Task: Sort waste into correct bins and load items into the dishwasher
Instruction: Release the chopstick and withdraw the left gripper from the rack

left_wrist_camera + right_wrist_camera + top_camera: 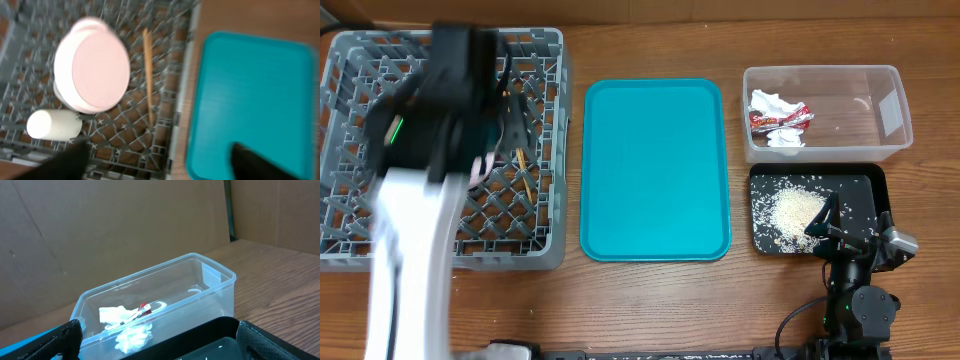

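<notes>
The grey dish rack (545,150) stands at the left. My left gripper (510,115) hovers over it, open and empty (160,167). In the left wrist view the rack (175,125) holds stacked white plates (92,65), a white cup (52,125) on its side and a wooden chopstick (148,75). The clear tub (860,100) holds the red-and-silver wrapper (782,118) and white tissue (783,139). The black tray (865,195) holds rice scraps (795,212). My right gripper (840,228) is open and empty at the tray's near right (172,350), facing the tub (210,280). The metal bowl is not in view.
The teal serving tray (655,170) lies between the rack and the bins, and most of it shows in the left wrist view (250,95). The left arm covers much of the rack from above. Brown cardboard walls stand behind the tub.
</notes>
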Available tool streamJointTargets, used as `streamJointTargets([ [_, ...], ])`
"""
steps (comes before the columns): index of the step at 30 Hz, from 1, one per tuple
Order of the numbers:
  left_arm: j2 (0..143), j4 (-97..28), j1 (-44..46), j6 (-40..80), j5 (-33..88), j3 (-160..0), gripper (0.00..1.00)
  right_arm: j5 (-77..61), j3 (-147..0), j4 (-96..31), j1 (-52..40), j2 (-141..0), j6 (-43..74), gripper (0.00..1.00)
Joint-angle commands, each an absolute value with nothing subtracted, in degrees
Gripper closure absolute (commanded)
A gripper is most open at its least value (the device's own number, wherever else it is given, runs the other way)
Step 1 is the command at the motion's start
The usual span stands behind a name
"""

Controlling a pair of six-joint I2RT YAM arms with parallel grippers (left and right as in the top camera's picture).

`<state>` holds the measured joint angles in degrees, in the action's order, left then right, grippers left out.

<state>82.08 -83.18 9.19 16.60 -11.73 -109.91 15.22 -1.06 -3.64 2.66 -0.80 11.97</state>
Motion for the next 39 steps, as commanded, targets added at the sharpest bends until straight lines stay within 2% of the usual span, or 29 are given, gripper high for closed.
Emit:
streamJointTargets([
  [1,73.8,-85.4,13.6,17.8,-10.8,-110.7,0.0,15.3,-0.4,-3.2,3.1,-0.2,12.0,0.0],
  [11,61.6,-93.5,17.0,17.8,-4.9,-110.7,0.0,15.3,-0.4,-3.2,3.1,-0.2,12.0,0.0],
  [22,61.1,-95.2,17.0,17.8,-7.7,-110.6,0.0,15.3,-0.4,-3.2,3.1,-0.2,12.0,0.0],
  [25,61.1,-91.0,16.8,16.5,-12.4,-109.7,0.0,15.3,-0.4,-3.2,3.1,-0.2,12.0,0.0],
  [28,59.7,-83.7,14.7,10.2,-13.0,-107.4,0.0,15.3,-0.4,-3.2,3.1,-0.2,12.0,0.0],
  [32,55.0,-72.3,7.8,3.1,-8.3,-101.1,0.0,15.3,-0.4,-3.2,3.1,-0.2,12.0,0.0],
  [39,42.7,-56.1,1.1,-1.4,-2.9,-84.3,0.0,15.3,-0.4,-3.2,3.1,-0.2,12.0,0.0],
])
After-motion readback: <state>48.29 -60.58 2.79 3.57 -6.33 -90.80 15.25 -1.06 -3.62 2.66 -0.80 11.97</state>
